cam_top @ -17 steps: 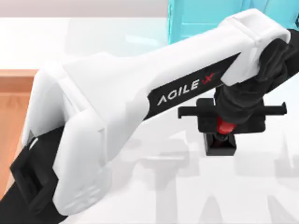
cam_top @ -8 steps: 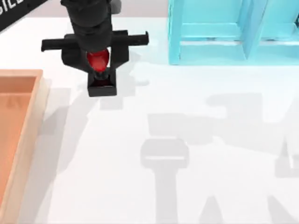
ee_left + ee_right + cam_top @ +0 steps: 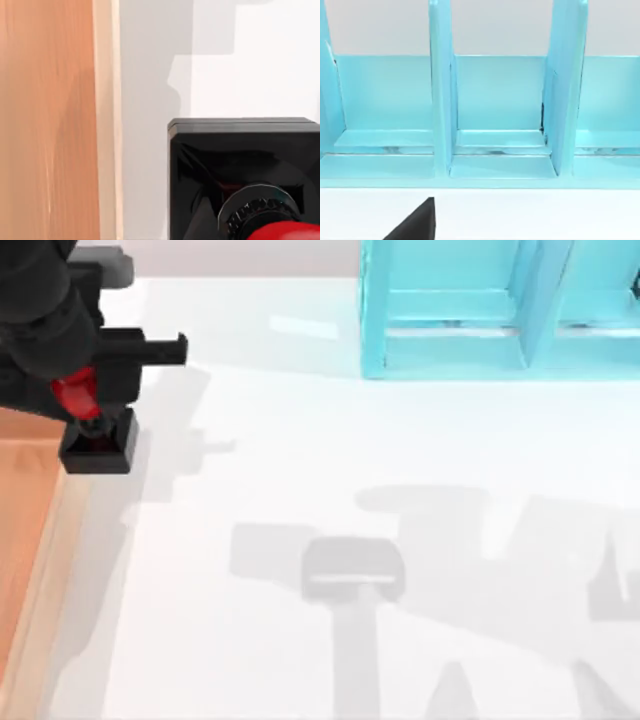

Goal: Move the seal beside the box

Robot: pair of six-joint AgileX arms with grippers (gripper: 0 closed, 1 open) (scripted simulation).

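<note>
seal (image 3: 97, 435): black base with red knob, now at the far left of the table, just beside the box (image 3: 25, 530) rim. in the left wrist view the seal (image 3: 240, 175) sits apart from the pale rim of the box (image 3: 105, 125), with a strip of bare table (image 3: 145, 150) between them.

change: half a second ago the seal hung further right, well short of the box corner; a second ago it was near the middle-right, in front of the shelf (image 3: 500, 310). so i have carried it leftward across the table in one sweep.

my left gripper (image 3: 85, 405) is over the seal, fingers clenched on the red knob. whether the base touches the table i cannot tell; its shadow lies close alongside.

meaning: the carry looks all but done. i judge what remains is to lower, let go, and lift clear without tipping it.

right arm: parked, facing the shelf (image 3: 495, 115); a dark finger tip (image 3: 415, 222) shows, state not readable.
</note>
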